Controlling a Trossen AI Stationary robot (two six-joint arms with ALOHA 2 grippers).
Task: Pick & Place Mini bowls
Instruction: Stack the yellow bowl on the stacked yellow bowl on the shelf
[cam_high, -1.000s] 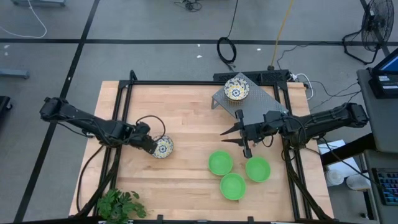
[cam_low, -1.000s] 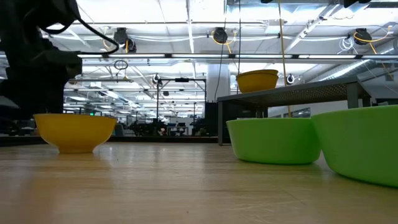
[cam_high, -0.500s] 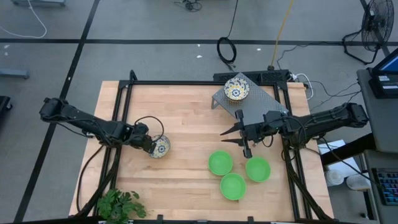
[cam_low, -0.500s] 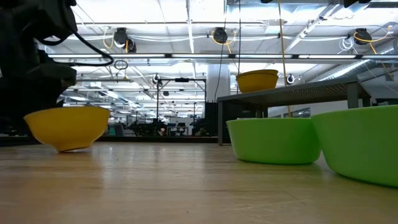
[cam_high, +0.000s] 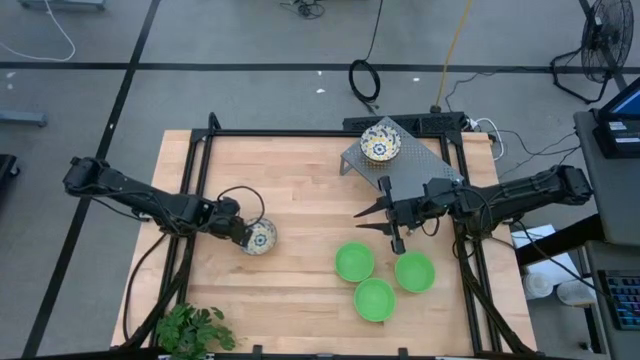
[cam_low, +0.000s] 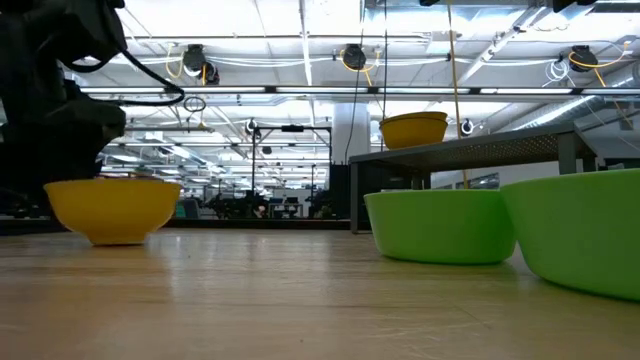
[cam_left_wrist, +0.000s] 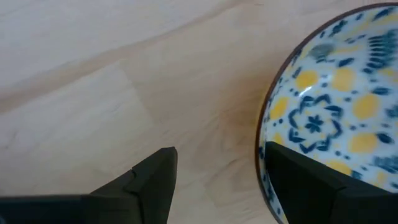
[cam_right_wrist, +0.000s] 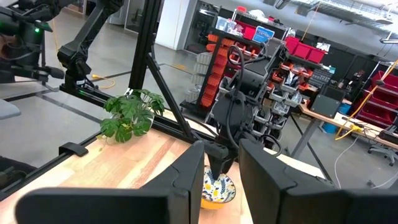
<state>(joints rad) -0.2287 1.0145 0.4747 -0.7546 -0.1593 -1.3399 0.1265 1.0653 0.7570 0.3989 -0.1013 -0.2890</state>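
A floral mini bowl (cam_high: 260, 237), yellow outside (cam_low: 112, 208), stands on its base on the wood left of centre. My left gripper (cam_high: 247, 234) is open and straddles the bowl's near rim (cam_left_wrist: 261, 149). A second floral bowl (cam_high: 381, 143) sits on top of the grey perforated rack (cam_high: 420, 165). Three green bowls (cam_high: 354, 262), (cam_high: 414, 271), (cam_high: 374, 298) stand together on the table near the right. A third floral bowl is not in view. My right gripper (cam_high: 358, 221) hovers open above the green bowls, pointing toward the left arm. My left gripper has one finger (cam_left_wrist: 305, 180) inside the floral bowl, lying along the inner wall just behind the rim. The other finger (cam_left_wrist: 155, 180) stands outside, with bare wood between it and the rim. The bowl sits level on the table. Whether the inner finger presses the wall, I cannot tell.
A potted plant (cam_high: 195, 330) stands at the table's near left corner. The rack fills the far right part of the table. Black frame rails (cam_high: 200, 160) run along the table's edges. Bare wood (cam_high: 300, 190) lies between the floral bowl and the green bowls.
The floral bowl at my left gripper slid a little toward the table's left. It tipped half a second ago and now stands level again. My right arm has kept still.
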